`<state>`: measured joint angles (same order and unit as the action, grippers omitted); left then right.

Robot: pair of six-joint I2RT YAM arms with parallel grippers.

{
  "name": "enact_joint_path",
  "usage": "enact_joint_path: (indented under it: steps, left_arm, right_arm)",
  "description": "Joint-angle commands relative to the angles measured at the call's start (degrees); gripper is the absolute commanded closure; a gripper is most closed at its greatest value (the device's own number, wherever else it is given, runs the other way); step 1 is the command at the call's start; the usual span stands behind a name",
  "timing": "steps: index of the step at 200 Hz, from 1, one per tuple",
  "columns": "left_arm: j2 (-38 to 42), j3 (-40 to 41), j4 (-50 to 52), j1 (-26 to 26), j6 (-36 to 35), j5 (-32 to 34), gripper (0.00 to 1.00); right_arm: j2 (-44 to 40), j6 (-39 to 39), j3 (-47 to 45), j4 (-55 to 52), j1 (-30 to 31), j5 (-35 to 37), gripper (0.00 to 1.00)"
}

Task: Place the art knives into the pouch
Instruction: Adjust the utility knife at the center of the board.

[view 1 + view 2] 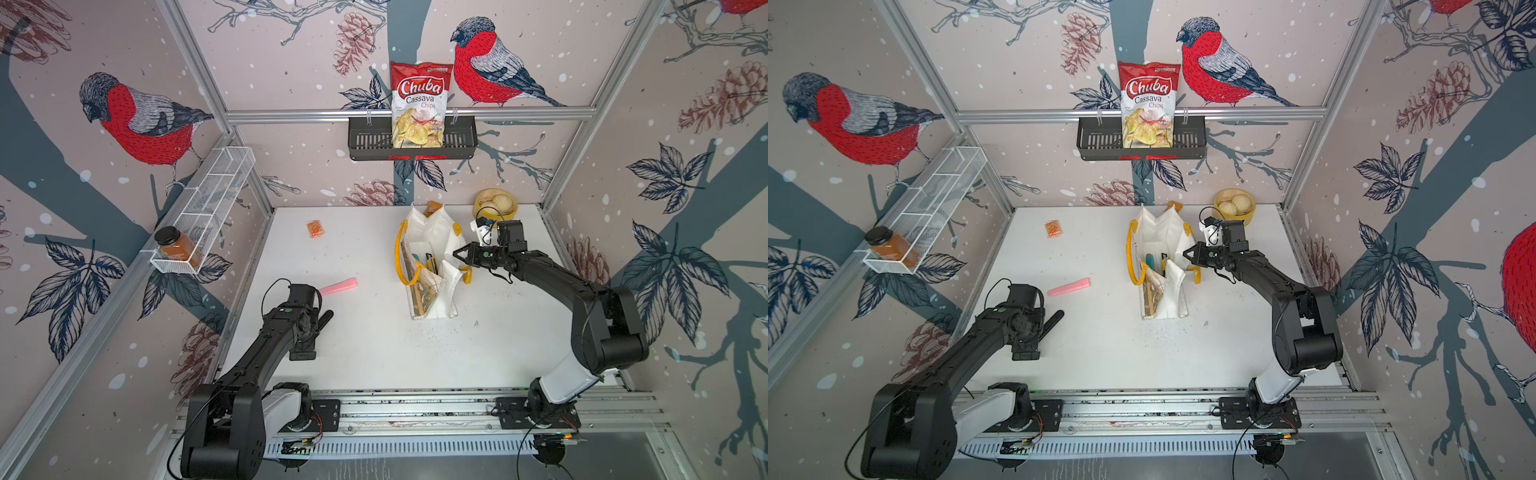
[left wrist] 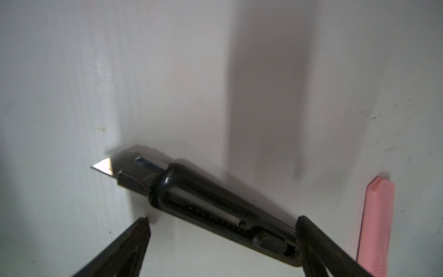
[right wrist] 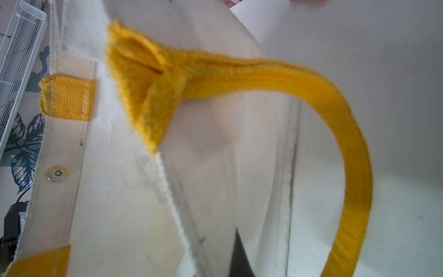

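A black art knife (image 2: 215, 211) with its blade out lies flat on the white table, in both top views poking out beside the left wrist (image 1: 325, 321). My left gripper (image 2: 223, 220) hangs just over it, open, one finger on each side of the handle's rear part, not gripping it. The white pouch (image 1: 432, 237) with yellow handles (image 1: 400, 257) stands mid-table, mouth open, with a yellow-black knife (image 1: 430, 262) and a teal knife (image 1: 1149, 262) inside. My right gripper (image 1: 457, 254) is shut on the pouch's right rim (image 3: 211, 191), holding it open.
A pink knife (image 1: 338, 286) lies just beyond the left gripper. An orange packet (image 1: 315, 229) sits at the back left, a bamboo steamer with buns (image 1: 495, 203) at the back right. A wire shelf with a jar (image 1: 178, 249) hangs on the left wall, a chips bag (image 1: 419, 104) on the back wall.
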<state>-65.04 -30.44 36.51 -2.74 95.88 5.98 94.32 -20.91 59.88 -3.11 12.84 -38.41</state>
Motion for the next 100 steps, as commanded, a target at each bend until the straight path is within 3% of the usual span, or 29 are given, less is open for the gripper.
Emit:
enact_joint_path:
  steps: [1, 100]
  left_arm:
    - [-1.60, -0.38, -1.20, 0.58, -0.01, -0.93, 0.05]
    - [-19.54, -9.39, -2.73, 0.77, -6.12, -1.83, 0.11]
  right_arm:
    - [0.42, 0.74, 0.05, -0.88, -0.01, 0.09, 1.00]
    - [1.13, 0.68, 0.06, -0.67, -0.36, 0.36, 1.00]
